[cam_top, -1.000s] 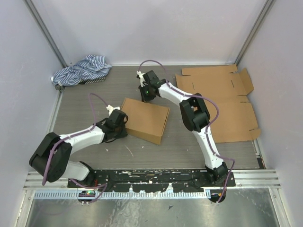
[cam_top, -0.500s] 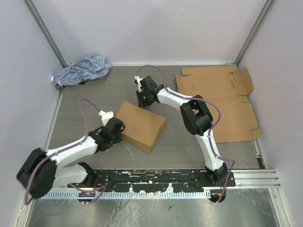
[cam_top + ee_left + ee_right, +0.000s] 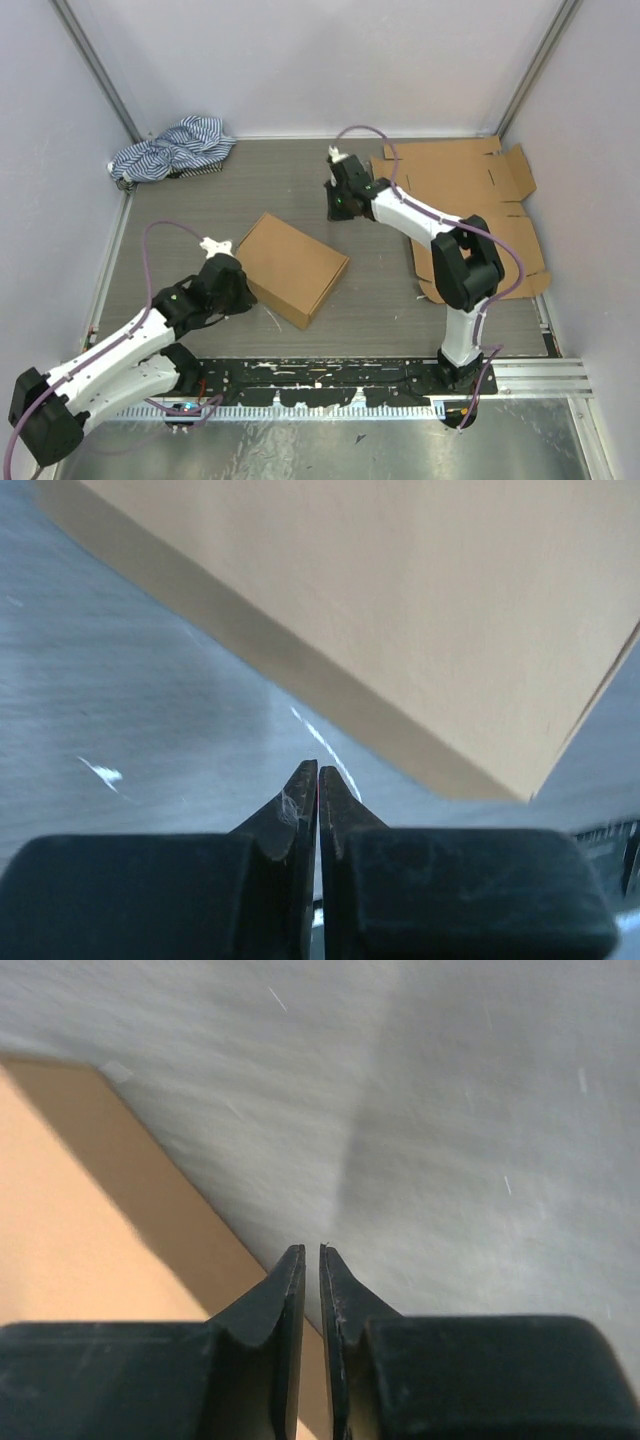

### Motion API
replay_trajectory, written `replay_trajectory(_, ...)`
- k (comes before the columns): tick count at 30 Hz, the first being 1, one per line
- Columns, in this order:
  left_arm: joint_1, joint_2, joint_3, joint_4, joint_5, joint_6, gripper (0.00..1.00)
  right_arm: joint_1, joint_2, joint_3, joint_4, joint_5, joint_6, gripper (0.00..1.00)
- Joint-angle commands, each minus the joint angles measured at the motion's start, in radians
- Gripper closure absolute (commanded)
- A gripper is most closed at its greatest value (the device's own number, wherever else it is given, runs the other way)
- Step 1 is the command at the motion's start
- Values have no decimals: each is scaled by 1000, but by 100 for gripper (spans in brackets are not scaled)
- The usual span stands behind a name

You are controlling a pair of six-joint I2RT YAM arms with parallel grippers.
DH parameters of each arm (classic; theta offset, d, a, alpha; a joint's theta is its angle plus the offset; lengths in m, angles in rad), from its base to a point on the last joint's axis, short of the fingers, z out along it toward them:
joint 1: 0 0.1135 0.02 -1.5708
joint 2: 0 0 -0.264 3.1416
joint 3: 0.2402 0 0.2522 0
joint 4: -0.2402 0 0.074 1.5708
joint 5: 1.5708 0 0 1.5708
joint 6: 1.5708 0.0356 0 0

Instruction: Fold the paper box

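The paper box (image 3: 293,268) is a closed brown carton lying flat on the grey table, turned at an angle. My left gripper (image 3: 233,287) sits just off the box's near-left side, not touching it. In the left wrist view its jaws (image 3: 318,770) are shut to a hairline slit, and the box's side (image 3: 400,610) fills the frame above them. My right gripper (image 3: 340,203) hovers beyond the box's far corner, clear of it. Its jaws (image 3: 311,1250) stand a narrow gap apart with nothing between them. Brown cardboard (image 3: 70,1220) shows at the left of that view.
A large flat unfolded cardboard sheet (image 3: 480,200) lies at the right, under the right arm. A crumpled blue-striped cloth (image 3: 170,150) sits in the far-left corner. Walls enclose the table on three sides; a metal rail (image 3: 320,375) runs along the near edge.
My left arm has drawn back toward the near left, and the box slid and turned slightly with it. My right gripper left the box's far edge and moved right. Its jaws have eased apart a little.
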Motion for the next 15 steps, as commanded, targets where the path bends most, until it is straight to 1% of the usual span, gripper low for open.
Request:
replay_trajectory(1, -102, 42, -14, -33, 157, -9, 91, -12, -78, -270, 23, 82, 57, 83)
replay_trajectory(5, -208, 101, -23, 33, 148, -37, 91, -9, -109, -383, 74, 36, 70, 85)
replay_trajectory(10, -326, 186, -20, 146, 94, -92, 92, -2, -133, -451, 100, 8, 77, 85)
replay_trajectory(15, -365, 324, -11, 260, 55, -118, 94, 14, -140, -454, 102, 1, 71, 85)
